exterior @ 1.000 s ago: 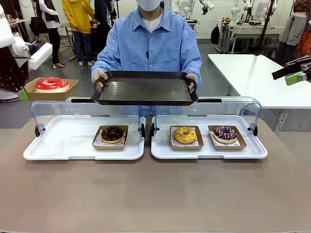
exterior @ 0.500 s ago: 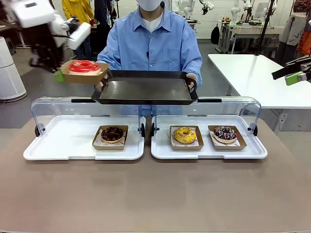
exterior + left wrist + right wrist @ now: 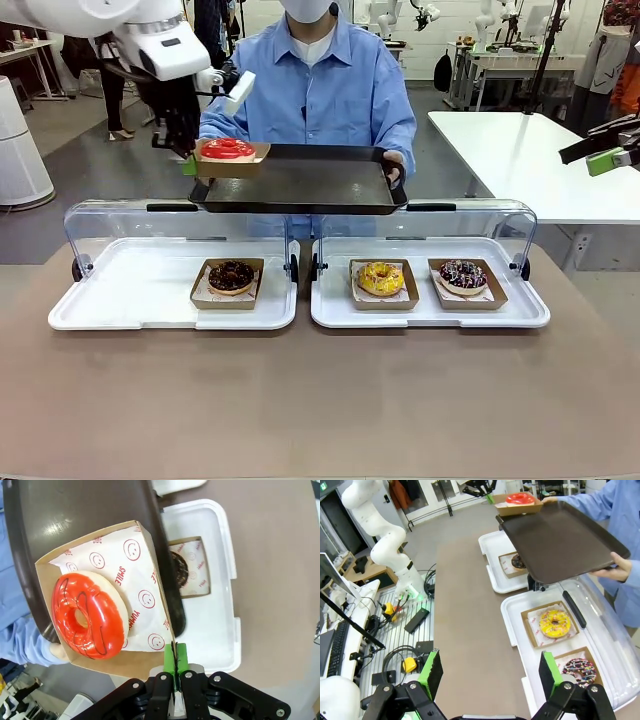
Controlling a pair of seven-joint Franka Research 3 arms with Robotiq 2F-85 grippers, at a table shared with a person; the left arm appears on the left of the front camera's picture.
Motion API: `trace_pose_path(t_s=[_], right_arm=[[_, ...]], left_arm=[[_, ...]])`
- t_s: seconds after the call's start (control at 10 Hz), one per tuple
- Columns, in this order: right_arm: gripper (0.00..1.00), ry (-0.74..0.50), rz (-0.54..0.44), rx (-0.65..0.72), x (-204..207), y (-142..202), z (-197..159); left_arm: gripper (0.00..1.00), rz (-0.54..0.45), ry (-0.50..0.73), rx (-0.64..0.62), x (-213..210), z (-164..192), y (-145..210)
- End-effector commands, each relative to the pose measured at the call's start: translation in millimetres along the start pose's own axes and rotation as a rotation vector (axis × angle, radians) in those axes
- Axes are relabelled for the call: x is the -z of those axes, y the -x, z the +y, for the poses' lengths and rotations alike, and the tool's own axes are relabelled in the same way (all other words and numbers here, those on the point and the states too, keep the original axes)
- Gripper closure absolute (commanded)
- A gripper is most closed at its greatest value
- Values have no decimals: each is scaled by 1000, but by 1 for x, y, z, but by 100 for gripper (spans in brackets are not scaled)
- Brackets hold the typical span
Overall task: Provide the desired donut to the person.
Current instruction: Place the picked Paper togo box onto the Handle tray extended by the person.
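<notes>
A red-glazed donut (image 3: 228, 148) lies in a brown cardboard tray (image 3: 232, 160). My left gripper (image 3: 189, 164) is shut on the rim of that cardboard tray (image 3: 145, 665) and holds it over the left corner of a dark serving tray (image 3: 300, 185). The person (image 3: 312, 90) in a light blue shirt holds the serving tray by both ends above the table's far side. In the left wrist view the red donut (image 3: 89, 615) sits on smiley-print paper, and the left gripper (image 3: 175, 666) pinches the cardboard edge. My right gripper (image 3: 492, 674) stands open and empty, far right (image 3: 610, 160).
Two white display trays with raised clear lids stand on the brown table. The left one (image 3: 130, 300) holds a chocolate donut (image 3: 231, 276). The right one (image 3: 520, 312) holds a yellow donut (image 3: 381, 278) and a sprinkled chocolate donut (image 3: 463, 274). A white side table (image 3: 530, 150) stands at the right.
My left arm has carried the red donut in its cardboard tray from the far left rightward to the left corner of the serving tray. The person and the right arm kept still.
</notes>
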State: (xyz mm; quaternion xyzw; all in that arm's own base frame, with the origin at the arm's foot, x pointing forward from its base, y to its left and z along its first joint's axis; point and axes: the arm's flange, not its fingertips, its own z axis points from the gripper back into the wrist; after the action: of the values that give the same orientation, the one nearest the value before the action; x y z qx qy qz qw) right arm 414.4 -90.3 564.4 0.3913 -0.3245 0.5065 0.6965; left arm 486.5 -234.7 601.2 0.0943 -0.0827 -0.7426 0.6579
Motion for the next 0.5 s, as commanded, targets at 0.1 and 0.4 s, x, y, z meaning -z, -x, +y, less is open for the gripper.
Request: trace_pose_path(t_s=[0.1,0.4], right_arm=[[0,-2,-6,-3,1,0,0],[0,-2,-6,-3,1,0,0]], left_arm=[[99,-32,-17,-32,8,24,-3],[99,-42,-19,-31,24,40,2]])
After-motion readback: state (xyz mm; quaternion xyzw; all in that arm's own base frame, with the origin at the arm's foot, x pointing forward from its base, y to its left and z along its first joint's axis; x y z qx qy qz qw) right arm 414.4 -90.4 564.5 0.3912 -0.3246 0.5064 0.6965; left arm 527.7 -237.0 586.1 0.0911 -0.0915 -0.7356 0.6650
